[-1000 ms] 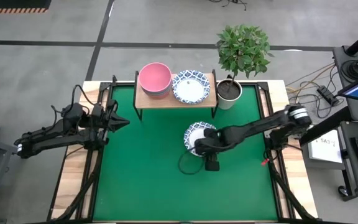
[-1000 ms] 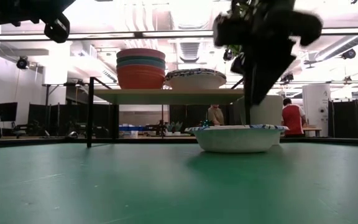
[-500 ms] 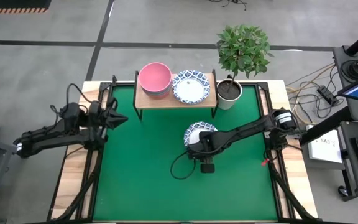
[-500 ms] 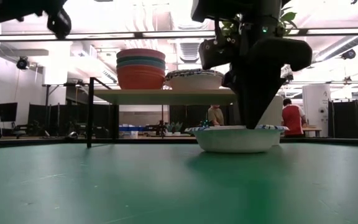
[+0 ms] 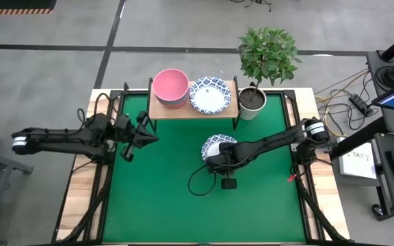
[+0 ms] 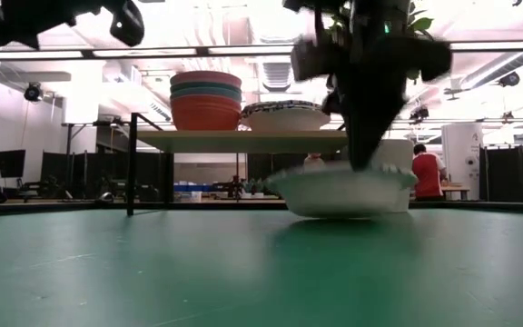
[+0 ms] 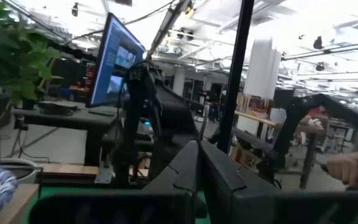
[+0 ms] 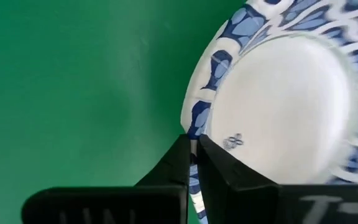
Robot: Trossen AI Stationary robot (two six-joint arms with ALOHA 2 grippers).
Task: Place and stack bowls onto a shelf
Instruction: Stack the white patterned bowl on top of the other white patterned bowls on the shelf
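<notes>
The right arm reached in from the table's right edge toward the middle, its gripper (image 5: 212, 158) pointed downward with the fingers (image 8: 188, 163) pinched nearly together. The left arm stretched high from the left side, its gripper (image 5: 150, 136) held above the surface with fingers (image 7: 191, 171) pressed together.
</notes>
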